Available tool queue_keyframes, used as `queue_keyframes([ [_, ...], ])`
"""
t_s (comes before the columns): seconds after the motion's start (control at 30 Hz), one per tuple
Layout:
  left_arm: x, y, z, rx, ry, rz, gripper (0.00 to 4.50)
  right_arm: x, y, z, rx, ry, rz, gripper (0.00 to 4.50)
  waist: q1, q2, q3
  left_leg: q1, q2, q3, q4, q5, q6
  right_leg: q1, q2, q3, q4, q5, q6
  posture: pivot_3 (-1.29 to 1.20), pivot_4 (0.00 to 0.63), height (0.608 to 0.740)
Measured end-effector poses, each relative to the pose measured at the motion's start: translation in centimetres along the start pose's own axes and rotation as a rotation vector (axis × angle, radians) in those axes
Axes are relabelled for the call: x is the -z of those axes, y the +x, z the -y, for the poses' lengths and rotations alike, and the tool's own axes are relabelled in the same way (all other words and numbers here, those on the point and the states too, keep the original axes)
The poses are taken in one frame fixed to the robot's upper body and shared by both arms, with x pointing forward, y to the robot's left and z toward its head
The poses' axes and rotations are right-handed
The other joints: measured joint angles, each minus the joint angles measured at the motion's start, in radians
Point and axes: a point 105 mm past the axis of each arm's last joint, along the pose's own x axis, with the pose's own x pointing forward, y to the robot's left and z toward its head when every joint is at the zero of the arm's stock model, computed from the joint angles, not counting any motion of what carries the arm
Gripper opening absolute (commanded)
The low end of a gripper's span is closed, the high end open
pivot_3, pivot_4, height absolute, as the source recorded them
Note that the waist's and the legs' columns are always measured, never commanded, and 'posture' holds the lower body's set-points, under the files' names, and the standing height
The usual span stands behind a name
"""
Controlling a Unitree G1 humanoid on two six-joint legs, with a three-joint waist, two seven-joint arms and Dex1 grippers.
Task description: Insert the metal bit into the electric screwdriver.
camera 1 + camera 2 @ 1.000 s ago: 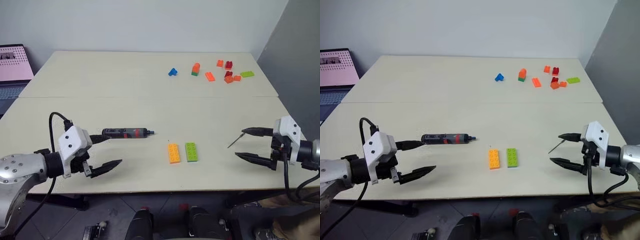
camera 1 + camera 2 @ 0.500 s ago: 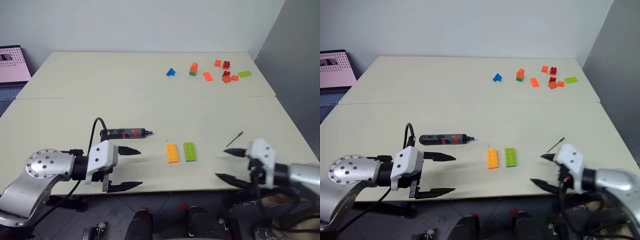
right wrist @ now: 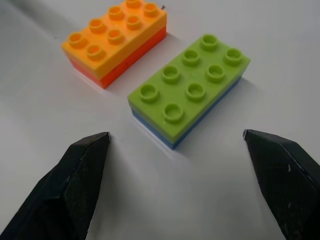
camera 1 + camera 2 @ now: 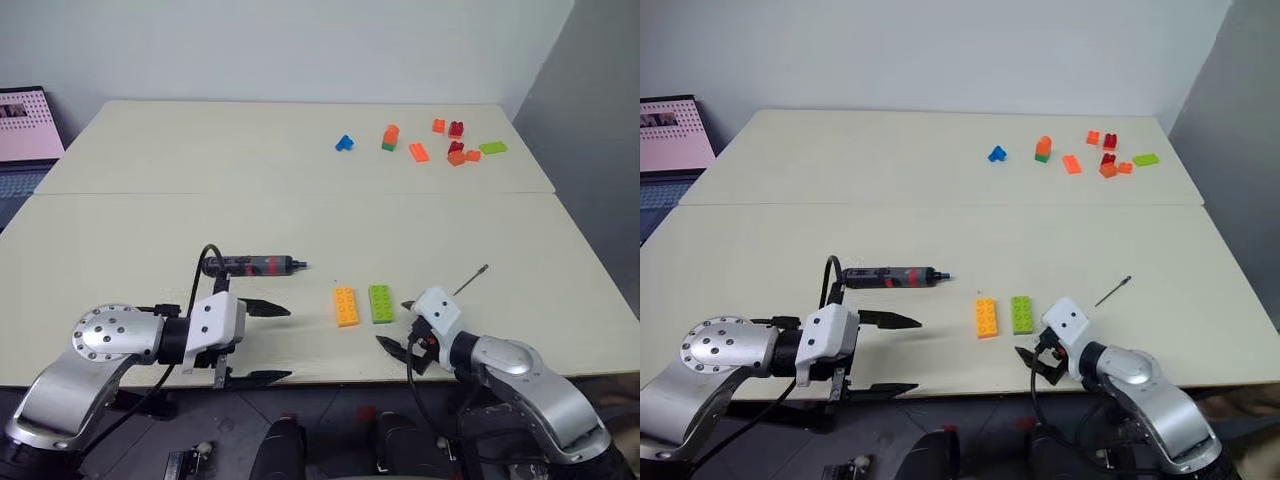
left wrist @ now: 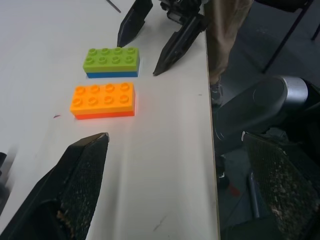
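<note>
The electric screwdriver [image 4: 250, 265] lies flat on the table left of centre, its bluish tip pointing right. The metal bit [image 4: 470, 280] lies loose on the table to the right, apart from both grippers. My left gripper [image 4: 285, 344] hangs open at the table's front edge, in front of the screwdriver and not touching it. My right gripper [image 4: 393, 323] is open and empty, low at the front edge just before the green brick [image 3: 190, 95]. The left wrist view looks along its fingers [image 5: 85, 165] at both bricks and the right gripper [image 5: 138, 59].
An orange brick [image 4: 347, 306] and the green brick [image 4: 381, 303] lie side by side between the grippers. A cluster of small coloured bricks [image 4: 450, 145] and a blue piece [image 4: 345, 144] sit far back right. A pink screen [image 4: 25, 125] stands off the left edge.
My right arm swept left and down from the table's right edge to the green brick. My left gripper moved right along the front edge, away from the screwdriver's rear. Screwdriver and bit stayed put.
</note>
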Motion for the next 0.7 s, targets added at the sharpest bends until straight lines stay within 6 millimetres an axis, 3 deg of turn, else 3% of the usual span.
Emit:
queue_keyframes([
  [0.23, -0.4, 0.3, -0.4, -0.022, -0.004, 0.001, 4.46, -0.5, 1.3, 0.1, 0.036, 0.0, 0.04, 4.5, -0.001, 0.0, 0.0, 0.0, 0.001, 0.0, 0.0, 0.0, 0.0, -0.001, 0.002, 0.0, 0.001, 0.0, -0.001, 0.0, 0.15, 0.74],
  [0.43, -1.2, 0.6, -1.0, -0.035, 0.018, 0.005, 4.5, -0.9, 2.0, 0.3, 0.062, -0.016, 0.054, 3.33, -0.001, 0.0, 0.0, 0.0, 0.001, 0.0, 0.0, 0.0, 0.0, -0.001, 0.002, 0.001, 0.001, 0.001, -0.001, 0.0, 0.15, 0.74],
  [0.7, -1.8, 1.1, -1.6, -0.046, 0.004, 0.029, 4.5, -0.9, 2.0, 0.6, 0.087, -0.029, 0.053, 1.43, 0.001, 0.0, 0.0, 0.0, 0.001, 0.0, 0.0, 0.0, 0.0, -0.001, 0.002, 0.001, 0.001, 0.001, 0.0, 0.0, 0.15, 0.74],
])
